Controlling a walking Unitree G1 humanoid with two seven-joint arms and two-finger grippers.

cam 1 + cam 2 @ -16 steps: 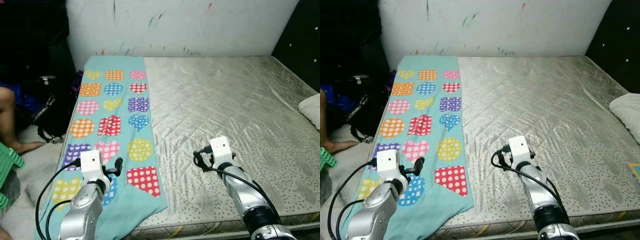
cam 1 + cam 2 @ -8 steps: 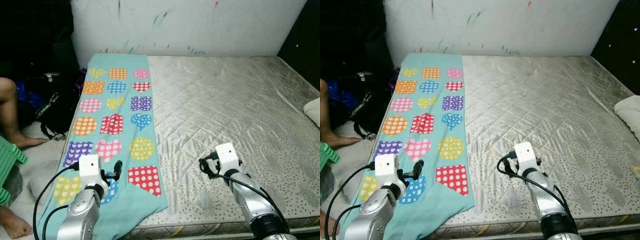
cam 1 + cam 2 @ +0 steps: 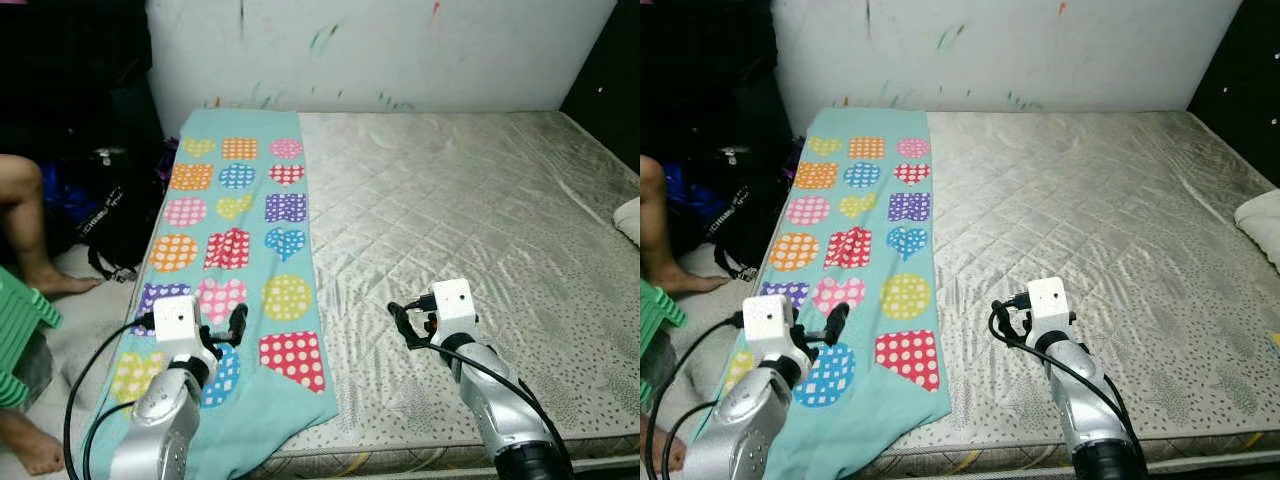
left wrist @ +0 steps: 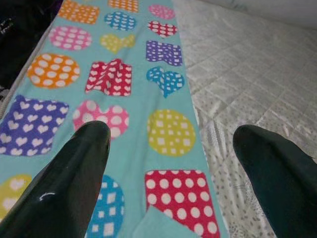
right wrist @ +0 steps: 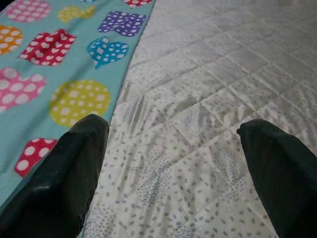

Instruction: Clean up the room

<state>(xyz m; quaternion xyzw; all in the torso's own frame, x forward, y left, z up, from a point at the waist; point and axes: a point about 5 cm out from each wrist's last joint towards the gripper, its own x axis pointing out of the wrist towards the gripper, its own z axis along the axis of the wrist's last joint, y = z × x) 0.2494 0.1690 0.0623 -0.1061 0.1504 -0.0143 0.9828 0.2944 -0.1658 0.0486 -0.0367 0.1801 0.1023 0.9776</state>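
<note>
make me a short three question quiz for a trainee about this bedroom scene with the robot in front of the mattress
1. True or false: the turquoise towel with polka-dot shapes lies along the robot's right side of the bare grey quilted mattress.
2. Which gripper hovers over the towel? A) left gripper B) right gripper C) both
3. Fill in: both grippers' black fingers are ____ and hold nothing.

Key
1. False: it runs along the robot's left side.
2. A. The right gripper is over bare mattress just beside the towel's edge.
3. Open.
</note>
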